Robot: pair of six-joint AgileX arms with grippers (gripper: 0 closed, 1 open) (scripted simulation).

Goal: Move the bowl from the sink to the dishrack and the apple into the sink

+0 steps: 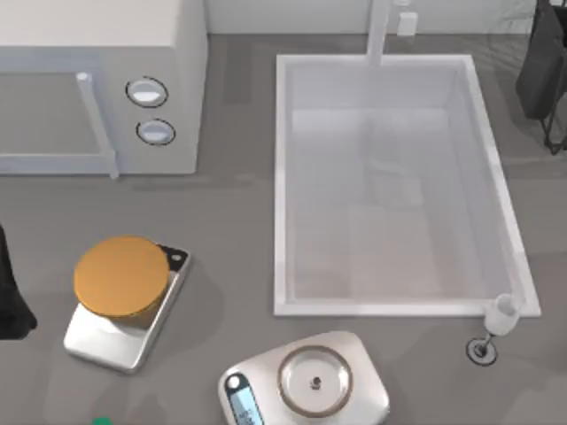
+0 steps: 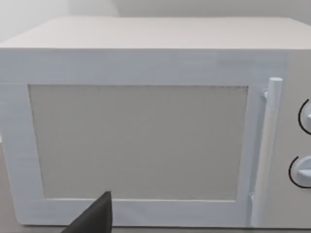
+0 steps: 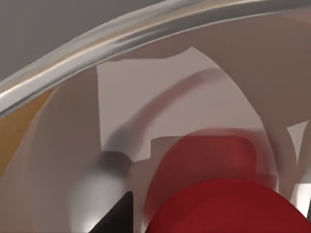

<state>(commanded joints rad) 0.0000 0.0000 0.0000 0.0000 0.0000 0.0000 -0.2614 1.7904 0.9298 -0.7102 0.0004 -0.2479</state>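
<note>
The sink [image 1: 285,177] is a big white basin at the right of the table, and nothing lies in it. The bowl is out of view. The apple [image 3: 228,201] is a red ball filling the close part of the right wrist view, seen in front of a curved glass rim [image 3: 146,34]. My right gripper [image 3: 214,227] sits right at the apple. A dark wiry shape [image 1: 542,71] stands at the top right edge; I cannot tell whether it is the dishrack or my right arm. My left arm [image 1: 11,297] is parked at the left edge, with its gripper [image 2: 95,218] facing the microwave door.
A white microwave [image 1: 97,80] fills the back left. In front of it an orange disc [image 1: 121,276] rests on a silver scale [image 1: 106,341]. A second scale with a glass dish [image 1: 312,379] stands at the front. A wine glass [image 1: 501,314] stands at the sink's front right corner.
</note>
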